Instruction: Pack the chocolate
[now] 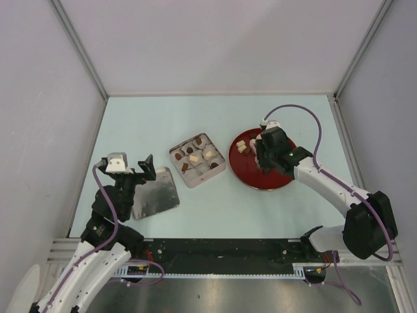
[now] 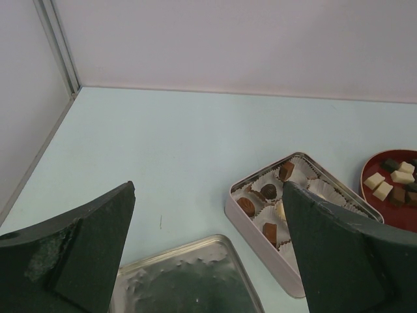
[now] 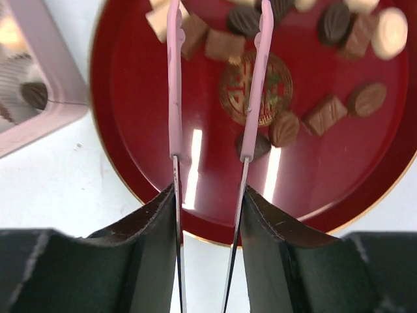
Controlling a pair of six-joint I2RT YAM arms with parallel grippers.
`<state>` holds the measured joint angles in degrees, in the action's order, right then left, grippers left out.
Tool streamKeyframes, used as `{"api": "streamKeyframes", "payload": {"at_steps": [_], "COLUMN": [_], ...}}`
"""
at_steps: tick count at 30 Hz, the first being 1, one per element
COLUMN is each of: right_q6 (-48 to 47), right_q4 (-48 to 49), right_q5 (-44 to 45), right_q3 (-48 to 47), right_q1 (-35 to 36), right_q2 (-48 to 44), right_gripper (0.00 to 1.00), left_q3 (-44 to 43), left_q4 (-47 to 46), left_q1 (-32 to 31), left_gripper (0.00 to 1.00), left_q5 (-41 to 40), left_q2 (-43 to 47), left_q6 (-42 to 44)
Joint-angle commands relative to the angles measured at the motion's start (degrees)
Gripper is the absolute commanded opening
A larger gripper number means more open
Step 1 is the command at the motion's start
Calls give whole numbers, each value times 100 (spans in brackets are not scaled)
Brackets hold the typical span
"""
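Observation:
Loose pieces of chocolate [image 3: 324, 114] in dark brown, reddish brown and cream lie on the red plate [image 3: 130, 117], bunched at its far side [image 1: 242, 147]. My right gripper [image 3: 208, 192] is shut on a pair of pink-armed tongs [image 3: 174, 78] and hangs over the plate [image 1: 260, 186]. The tong arms stand apart and point across the plate; their tips run out of the wrist view among the far pieces. A square tin [image 1: 197, 160] of white paper cups holds several chocolates [image 2: 268, 191]. My left gripper [image 2: 208, 189] is wide open with nothing in it, above the tin's lid [image 2: 189, 280].
The silver lid [image 1: 156, 193] lies flat left of the tin, near the table's front edge. In the right wrist view, a corner of the tin [image 3: 39, 124] sits close to the plate's left rim. Grey walls close in the pale table on three sides.

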<state>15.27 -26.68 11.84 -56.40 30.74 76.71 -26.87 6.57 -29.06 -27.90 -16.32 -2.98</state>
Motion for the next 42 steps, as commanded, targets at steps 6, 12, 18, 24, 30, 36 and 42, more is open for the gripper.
{"api": "streamKeyframes", "payload": {"at_steps": [6, 12, 18, 24, 30, 36, 42], "right_q6": [530, 548, 556, 565, 539, 442, 241], "right_q4": [136, 303, 479, 593, 655, 655, 524], "right_q5": [240, 196, 126, 161, 214, 240, 380], "right_q3": [217, 235, 235, 226, 226, 226, 226], "right_q1": [-33, -33, -42, -42, -59, -130, -121], "right_q2": [213, 520, 810, 1030, 1075, 1004, 715], "right_gripper": [44, 43, 43, 43, 42, 34, 19], "left_q3": [7, 15, 15, 15, 24, 24, 24], "left_q4": [-138, -129, -130, -130, -138, -156, -156], "left_q1": [41, 41, 41, 41, 41, 41, 41], "left_gripper": [100, 100, 100, 100, 100, 100, 100], "left_q5": [-49, -58, -75, -84, -93, -75, -58], "left_q2": [93, 111, 120, 129, 137, 103, 94], "left_q6": [70, 70, 87, 87, 87, 87, 79]}}
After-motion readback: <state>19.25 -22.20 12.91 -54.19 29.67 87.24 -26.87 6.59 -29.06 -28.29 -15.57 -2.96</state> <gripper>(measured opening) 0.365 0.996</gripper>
